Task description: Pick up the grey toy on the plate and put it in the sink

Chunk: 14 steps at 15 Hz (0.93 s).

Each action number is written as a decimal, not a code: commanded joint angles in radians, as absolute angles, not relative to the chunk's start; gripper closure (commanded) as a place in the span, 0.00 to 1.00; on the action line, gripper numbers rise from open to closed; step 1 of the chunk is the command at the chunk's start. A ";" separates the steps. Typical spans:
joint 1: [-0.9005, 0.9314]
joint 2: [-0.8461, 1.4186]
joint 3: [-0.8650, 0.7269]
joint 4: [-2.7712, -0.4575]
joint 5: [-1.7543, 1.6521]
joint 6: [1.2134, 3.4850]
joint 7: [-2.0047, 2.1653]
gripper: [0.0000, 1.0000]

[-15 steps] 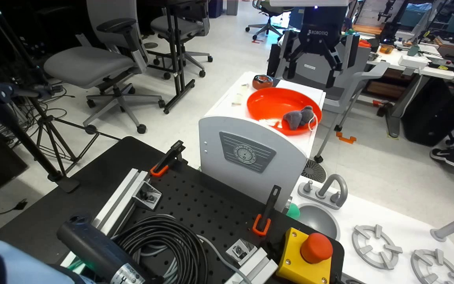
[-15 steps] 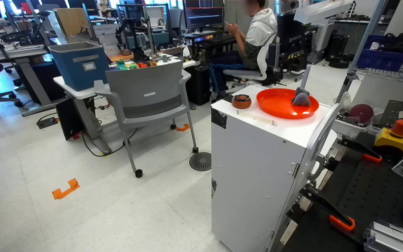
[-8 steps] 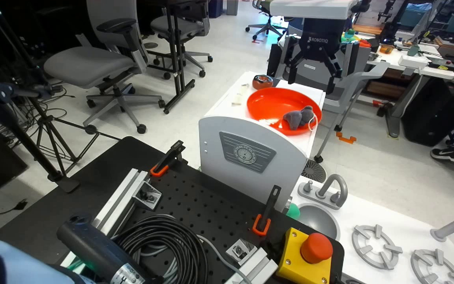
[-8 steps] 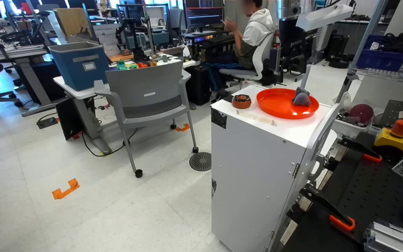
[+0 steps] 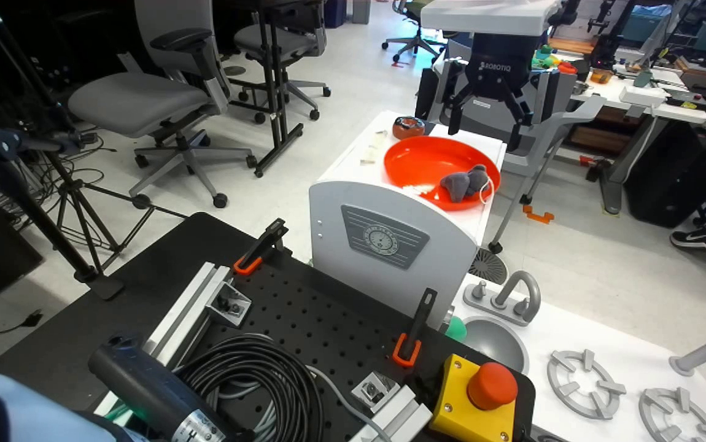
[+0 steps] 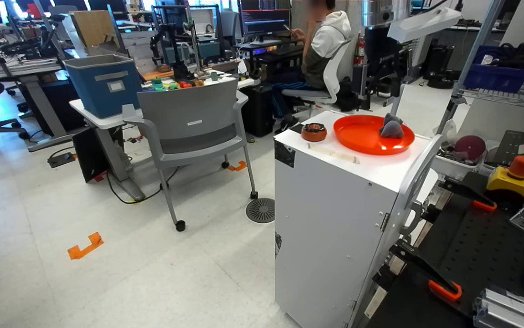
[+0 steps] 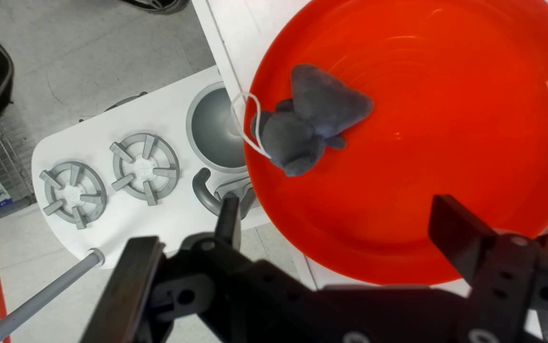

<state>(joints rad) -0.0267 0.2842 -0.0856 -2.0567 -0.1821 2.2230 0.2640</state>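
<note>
The grey toy point(image 5: 465, 183), a small plush with a white string loop, lies on the orange plate point(image 5: 414, 161) near its rim. Both also show in an exterior view, the toy point(image 6: 392, 128) and the plate point(image 6: 360, 133), and in the wrist view, the toy point(image 7: 319, 112) and the plate point(image 7: 445, 124). My gripper point(image 5: 485, 132) is open and empty, above the plate and apart from the toy. In the wrist view my gripper point(image 7: 336, 214) has its fingers wide apart, with the toy ahead of them. The grey round sink point(image 5: 495, 345) is set in the lower white counter; the wrist view shows the sink point(image 7: 218, 128) partly covered by the plate.
The plate stands on a tall white cabinet point(image 6: 330, 218), beside an orange-brown ring-shaped object point(image 6: 314, 132). A grey faucet point(image 5: 515, 294) rises beside the sink, with burner grates point(image 5: 585, 383) farther along. A grey chair point(image 6: 193, 123) stands near the cabinet.
My gripper has come down toward the plate and stays open. The toy and plate have not moved. The seated person in the background has shifted.
</note>
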 commanded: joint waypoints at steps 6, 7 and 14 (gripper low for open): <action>-0.022 0.284 -0.091 -2.056 -0.180 2.222 0.262 0.00; -0.022 0.284 -0.091 -2.056 -0.180 2.222 0.261 0.00; -0.018 0.293 -0.093 -2.049 -0.188 2.214 0.268 0.00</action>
<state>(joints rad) -0.0262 0.2875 -0.0856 -2.0573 -0.1821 2.2218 0.2645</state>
